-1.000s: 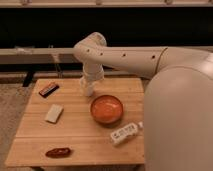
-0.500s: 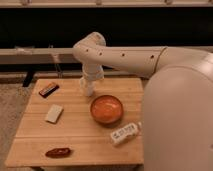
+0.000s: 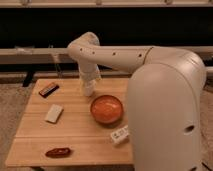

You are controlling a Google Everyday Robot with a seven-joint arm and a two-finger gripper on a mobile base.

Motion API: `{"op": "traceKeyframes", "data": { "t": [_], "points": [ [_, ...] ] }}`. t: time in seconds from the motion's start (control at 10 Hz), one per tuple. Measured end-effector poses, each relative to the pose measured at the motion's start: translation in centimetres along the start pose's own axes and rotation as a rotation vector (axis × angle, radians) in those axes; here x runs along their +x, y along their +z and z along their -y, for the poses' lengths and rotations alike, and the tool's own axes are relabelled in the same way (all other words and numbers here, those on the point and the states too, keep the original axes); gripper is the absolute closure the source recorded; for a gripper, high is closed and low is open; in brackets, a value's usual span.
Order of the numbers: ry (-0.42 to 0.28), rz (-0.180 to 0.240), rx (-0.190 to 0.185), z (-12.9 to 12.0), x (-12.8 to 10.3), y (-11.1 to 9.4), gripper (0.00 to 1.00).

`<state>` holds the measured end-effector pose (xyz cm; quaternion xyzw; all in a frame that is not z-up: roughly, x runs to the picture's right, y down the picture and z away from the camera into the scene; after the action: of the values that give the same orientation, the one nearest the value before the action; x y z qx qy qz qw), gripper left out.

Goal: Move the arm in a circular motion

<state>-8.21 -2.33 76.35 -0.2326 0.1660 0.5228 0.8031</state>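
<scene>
The cream-white arm (image 3: 125, 57) reaches from the big rounded body at the right across the back of the wooden table (image 3: 75, 135). Its bulbous elbow sits at the upper left and the forearm turns straight down. The gripper (image 3: 88, 90) is at the lower end, hanging well above the far middle of the table, left of and behind the orange bowl (image 3: 106, 109). It holds nothing that I can see.
On the table lie a dark and red flat packet (image 3: 49, 89) at the far left, a white block (image 3: 54, 113), a reddish-brown item (image 3: 58, 152) near the front edge and a white bottle (image 3: 120, 134) by the arm's body. A dark wall with a rail runs behind.
The forearm and gripper have shifted very slightly; the objects on the table have not moved.
</scene>
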Motion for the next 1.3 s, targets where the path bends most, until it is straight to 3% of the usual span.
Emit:
{"op": "traceKeyframes", "data": {
  "t": [0.4,0.6,0.8,1.0,1.3],
  "points": [
    [-0.078,-0.007,-0.007,-2.2,-0.9,0.7,0.35],
    [-0.138,0.003,-0.027,-3.7,-1.1,0.9,0.35],
    [-0.144,0.000,-0.033,-5.5,-1.2,0.6,0.35],
    [-0.148,-0.010,-0.019,-4.3,0.1,0.5,0.35],
    [-0.183,-0.014,-0.022,-7.0,1.5,0.2,0.35]
  ]
}}
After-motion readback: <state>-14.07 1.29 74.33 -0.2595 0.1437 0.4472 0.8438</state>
